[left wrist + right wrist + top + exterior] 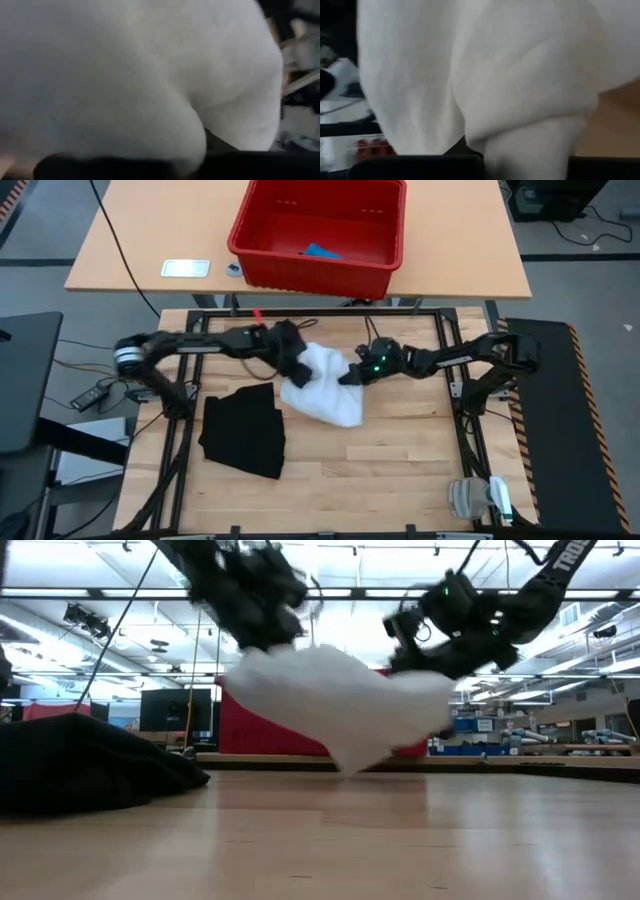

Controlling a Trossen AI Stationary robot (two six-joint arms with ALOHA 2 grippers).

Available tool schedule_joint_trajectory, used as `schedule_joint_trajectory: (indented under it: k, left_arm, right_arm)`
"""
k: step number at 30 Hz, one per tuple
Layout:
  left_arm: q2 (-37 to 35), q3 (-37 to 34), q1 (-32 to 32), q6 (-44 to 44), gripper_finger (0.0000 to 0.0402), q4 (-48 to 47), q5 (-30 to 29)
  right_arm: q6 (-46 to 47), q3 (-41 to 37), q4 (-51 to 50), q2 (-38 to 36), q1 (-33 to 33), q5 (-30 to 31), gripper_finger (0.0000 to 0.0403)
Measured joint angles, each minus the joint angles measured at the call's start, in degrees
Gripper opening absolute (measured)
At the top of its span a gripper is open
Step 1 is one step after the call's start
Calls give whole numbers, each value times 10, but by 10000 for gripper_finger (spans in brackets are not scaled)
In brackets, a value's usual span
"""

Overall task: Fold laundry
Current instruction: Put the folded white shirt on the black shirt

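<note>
Hoisting the white T-shirt (322, 388) clear of the tabletop (400, 470), both arms are on it together: the left gripper (296, 366) pinches one bunched edge, the right gripper (352, 374) pinches the opposite edge, each clamped tight on cloth. From the low view the shirt sags between them in a soft belly, its lowest fold hanging just above the wood. That droop says it all: light, limp fabric with no stiffness, likely to slump and twist wherever it isn't supported. Best holds, I'd judge, are out at the shoulders or hem corners, pulled apart so it spreads flat rather than balled. The black garment (243, 430) lies in a rough rectangle near the left side of the tabletop, apart from the shirt. A small blue piece (320, 252) sits inside the red basket (250, 230) on the far table.
</note>
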Motion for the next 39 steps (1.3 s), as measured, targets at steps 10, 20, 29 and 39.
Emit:
schedule_joint_trajectory:
  k: [10, 20, 29, 39]
  left_arm:
    - [-150, 0, -132, -82, 24, -344, -119]
    - [-195, -27, -274, -190, 24, -491, -158]
    - [-248, -209, -358, -364, 53, -386, -139]
    - [-268, -188, -373, -411, 185, -398, -138]
  right_arm:
    - [-16, 249, 20, 180, 103, 57, 47]
    - [-69, 500, -100, 360, 156, 44, 54]
    - [-108, 528, -122, 418, 175, 53, 140]
    - [-153, 527, -193, 373, 152, 28, 281]
